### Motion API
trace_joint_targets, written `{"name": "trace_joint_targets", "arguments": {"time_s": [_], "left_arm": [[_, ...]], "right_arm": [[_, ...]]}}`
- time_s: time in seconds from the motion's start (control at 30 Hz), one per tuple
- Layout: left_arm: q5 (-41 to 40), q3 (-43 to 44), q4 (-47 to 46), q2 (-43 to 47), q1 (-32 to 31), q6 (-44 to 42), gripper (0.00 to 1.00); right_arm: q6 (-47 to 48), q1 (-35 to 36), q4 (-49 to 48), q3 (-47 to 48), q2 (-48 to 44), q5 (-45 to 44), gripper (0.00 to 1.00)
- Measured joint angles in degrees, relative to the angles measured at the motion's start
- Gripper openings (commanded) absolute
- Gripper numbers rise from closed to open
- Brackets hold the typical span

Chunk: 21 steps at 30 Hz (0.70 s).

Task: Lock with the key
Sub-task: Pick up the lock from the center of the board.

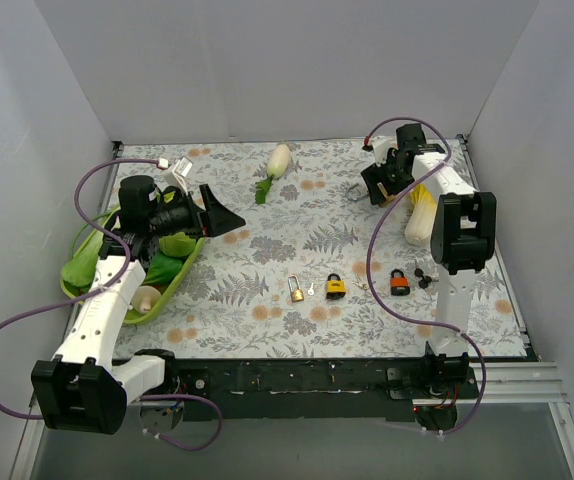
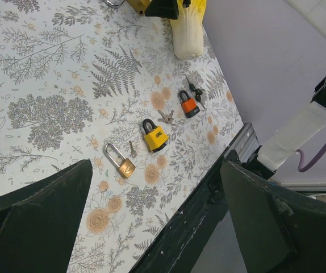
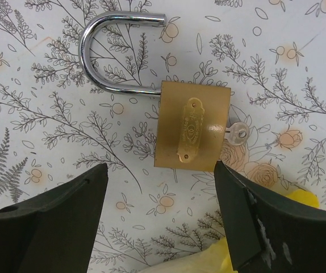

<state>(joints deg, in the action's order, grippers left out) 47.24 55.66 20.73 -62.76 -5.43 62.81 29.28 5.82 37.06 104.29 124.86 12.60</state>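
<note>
key (image 3: 238, 135) in padlock (image 3: 194, 128), below right tool (image 3: 160, 193)

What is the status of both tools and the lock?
Left tool open, empty. Right tool open above brass padlock; shackle open, key inserted. Yellow vegetable close by.

Nothing is legible: the brass padlock (image 3: 194, 128) has an embossed plate and the yellow padlock (image 2: 155, 138) a dark mark, both unreadable.
</note>
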Motion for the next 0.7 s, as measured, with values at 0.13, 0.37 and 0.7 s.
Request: {"name": "trace_joint_targets", "arguments": {"time_s": [0.13,0.37,0.7], "left_arm": [[0.2,0.0,-0.1,-0.5,0.0,0.0,0.98],[0.3,-0.1,-0.2,-1.5,0.0,-0.1,0.98],[0.4,-0.1,-0.2,-2.5,0.0,-0.2,0.98]], "right_arm": [[0.9,0.2,0.1,1.4,2.5,-0.1,0.82],[1.6,0.2,0.1,3.8,5.4,-0.9,0.79],[2.5,0.4,-1.7,5.3,6.8,-2.7,0.81]]}}
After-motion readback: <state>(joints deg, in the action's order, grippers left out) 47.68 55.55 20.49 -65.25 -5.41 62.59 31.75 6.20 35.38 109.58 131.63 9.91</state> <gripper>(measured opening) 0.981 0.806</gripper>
